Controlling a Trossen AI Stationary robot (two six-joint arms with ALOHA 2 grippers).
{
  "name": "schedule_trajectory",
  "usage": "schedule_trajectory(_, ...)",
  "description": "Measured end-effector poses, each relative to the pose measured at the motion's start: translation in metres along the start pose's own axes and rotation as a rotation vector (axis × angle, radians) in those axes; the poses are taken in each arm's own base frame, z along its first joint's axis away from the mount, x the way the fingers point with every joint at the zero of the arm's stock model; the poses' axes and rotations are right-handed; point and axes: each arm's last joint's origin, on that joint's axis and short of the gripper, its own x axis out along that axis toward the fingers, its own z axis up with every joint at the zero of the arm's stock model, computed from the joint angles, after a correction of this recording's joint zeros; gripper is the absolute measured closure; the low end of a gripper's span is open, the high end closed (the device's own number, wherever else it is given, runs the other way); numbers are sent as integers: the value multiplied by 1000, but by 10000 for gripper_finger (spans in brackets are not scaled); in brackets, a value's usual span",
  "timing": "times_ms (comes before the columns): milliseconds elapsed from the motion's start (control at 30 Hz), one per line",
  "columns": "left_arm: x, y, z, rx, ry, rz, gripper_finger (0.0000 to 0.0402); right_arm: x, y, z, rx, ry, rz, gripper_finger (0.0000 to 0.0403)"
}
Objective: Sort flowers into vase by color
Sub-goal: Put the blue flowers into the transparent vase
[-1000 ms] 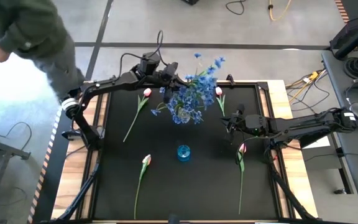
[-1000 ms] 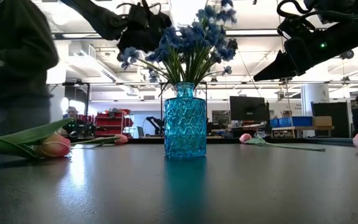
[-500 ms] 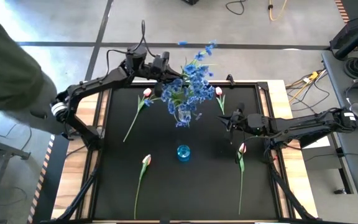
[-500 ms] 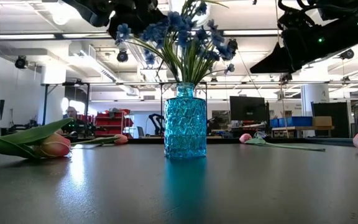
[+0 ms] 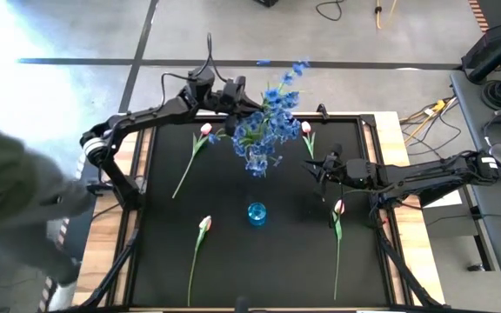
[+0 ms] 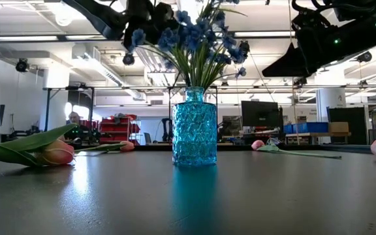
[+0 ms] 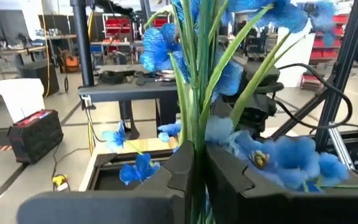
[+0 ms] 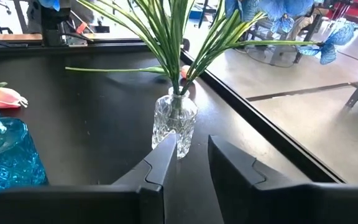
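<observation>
Blue flower sprays (image 5: 266, 126): bunched in a clear glass vase (image 8: 175, 122) toward the far side of the black counter (image 5: 163, 235), green stems fanning upward.

Left gripper (image 7: 199, 163): raised above the counter's far edge, fingers (image 7: 180, 167) clenched on a few of the spray stems high up among the blossoms.

Right gripper (image 8: 188, 152): raised well above the counter just right of the clear vase, fingers released with a gap between, grasping nothing.

Blue glass vase (image 6: 194, 126): mid-counter, nearer than the clear one.

Pink tulips: four lying flat, one far left (image 5: 204, 130), one far right (image 5: 306, 129), one near left (image 5: 204, 224), one near right (image 5: 338, 208).
</observation>
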Motion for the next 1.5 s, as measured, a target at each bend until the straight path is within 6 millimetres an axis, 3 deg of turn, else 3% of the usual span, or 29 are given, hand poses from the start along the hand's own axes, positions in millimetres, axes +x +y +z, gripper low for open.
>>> schedule_trajectory(167, 1, 2, 0, 22, -20, 13, 363, 0, 0, 0, -2, 4, 0, 308)
schedule_trajectory(433, 3, 4, -2, 26, -25, 19, 397, 0, -1, 10, 34, -94, -14, 305)
schedule_trajectory(633, 0, 5, 15, 59, -156, 22, 399, -7, -6, 40, -1, -369, -100, 267)
schedule_trajectory(867, -5, 3, 32, 102, -290, 1, 400, -3, -14, 106, -79, -449, -143, 219)
schedule_trajectory(1067, -8, -3, 44, 136, -383, -55, 401, 32, -27, 155, -128, -406, -36, 202)
schedule_trajectory(1267, -10, -7, 49, 137, -423, -89, 401, 88, -42, 181, -139, -313, -24, 202)
schedule_trajectory(1500, -11, -8, 50, 145, -422, -108, 401, 128, -57, 200, -88, -294, 4, 204)
